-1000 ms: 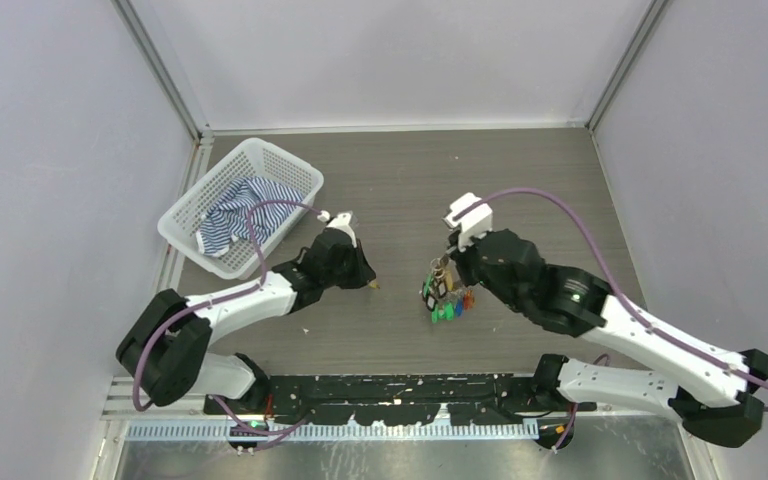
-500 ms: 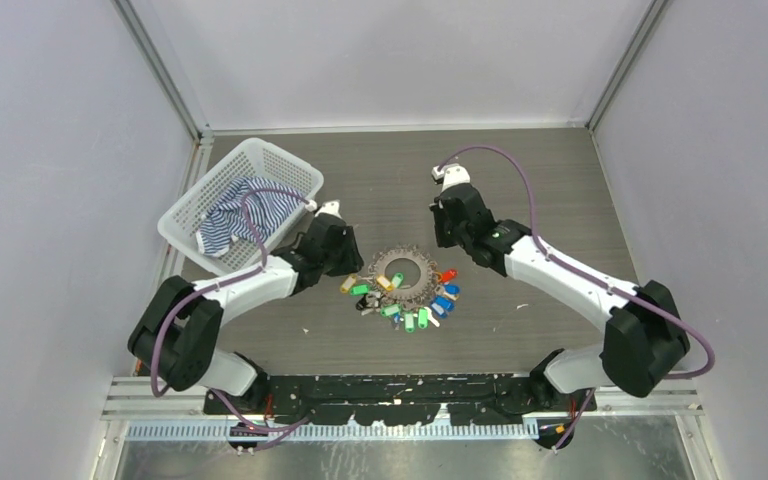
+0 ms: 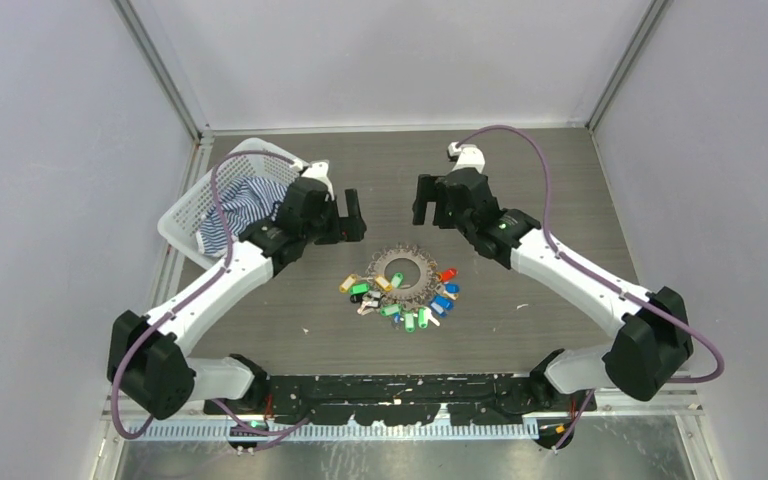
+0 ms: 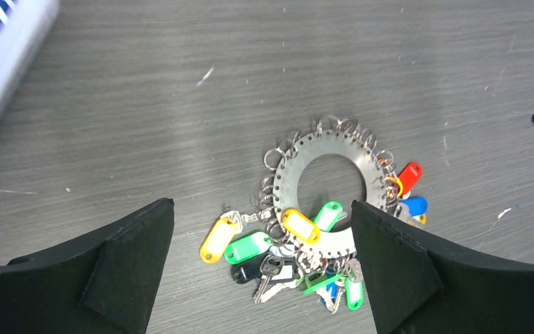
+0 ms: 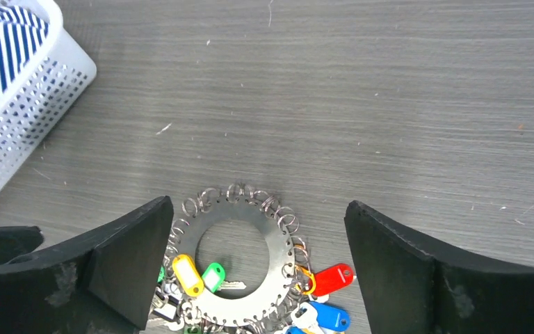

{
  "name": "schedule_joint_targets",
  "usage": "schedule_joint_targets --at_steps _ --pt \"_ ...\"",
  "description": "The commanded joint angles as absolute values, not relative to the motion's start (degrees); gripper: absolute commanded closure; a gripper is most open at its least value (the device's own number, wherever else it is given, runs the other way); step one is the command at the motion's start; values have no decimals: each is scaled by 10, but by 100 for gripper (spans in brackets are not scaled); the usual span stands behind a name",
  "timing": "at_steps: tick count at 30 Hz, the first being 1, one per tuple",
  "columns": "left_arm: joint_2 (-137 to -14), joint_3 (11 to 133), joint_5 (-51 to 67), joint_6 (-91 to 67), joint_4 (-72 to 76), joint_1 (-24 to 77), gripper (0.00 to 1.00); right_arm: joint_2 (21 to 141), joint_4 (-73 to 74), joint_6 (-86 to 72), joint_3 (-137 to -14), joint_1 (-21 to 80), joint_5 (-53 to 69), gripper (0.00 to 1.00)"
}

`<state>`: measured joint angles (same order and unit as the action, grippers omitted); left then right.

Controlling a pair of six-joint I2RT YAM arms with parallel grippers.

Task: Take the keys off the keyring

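The keyring (image 3: 400, 268) is a flat metal disc with a round hole and small split rings along its rim, and it lies flat on the table. The keys (image 3: 405, 303), with yellow, green, red, blue and black tags, fan out on its near side. My left gripper (image 3: 344, 221) hovers open to the ring's far left. My right gripper (image 3: 430, 207) hovers open to its far right. Neither touches the bunch. In the left wrist view the keyring (image 4: 325, 142) and the keys (image 4: 249, 247) lie between my left gripper's (image 4: 262, 226) black fingers. The right wrist view has the keyring (image 5: 279, 252) below my right gripper (image 5: 257, 209).
A white mesh basket (image 3: 186, 236) holding a blue-and-white striped cloth (image 3: 245, 200) stands at the back left, right behind my left arm. The basket (image 5: 38, 104) also shows in the right wrist view. Walls close the table on three sides.
The bunch that hung at my right gripper now lies flat on the table. Both grippers have opened and moved toward the back, off the bunch.
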<state>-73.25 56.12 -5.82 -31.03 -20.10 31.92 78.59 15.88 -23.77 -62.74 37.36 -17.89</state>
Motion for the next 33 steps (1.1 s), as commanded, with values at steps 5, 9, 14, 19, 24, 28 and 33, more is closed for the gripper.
schedule_joint_targets --at_steps 5,9,14,19,24,28,33 --pt "-697 669 -97 -272 -342 319 0 724 191 -332 -672 373 -238 0" --pt "-679 672 -99 -266 -344 319 0 680 170 -336 -648 373 -226 0" --pt "-666 669 -94 -269 -337 319 0 638 160 -334 -627 372 -259 0" --pt "-659 669 -96 -270 -335 319 0 634 165 -317 -624 372 -252 0" --pt "-649 662 -102 -266 -330 319 0 640 164 -324 -622 372 -235 0" --pt "-649 660 -104 -265 -331 319 0 641 163 -324 -621 372 -233 0" --pt "-647 657 -105 -263 -327 319 0 642 167 -320 -624 372 -237 0"
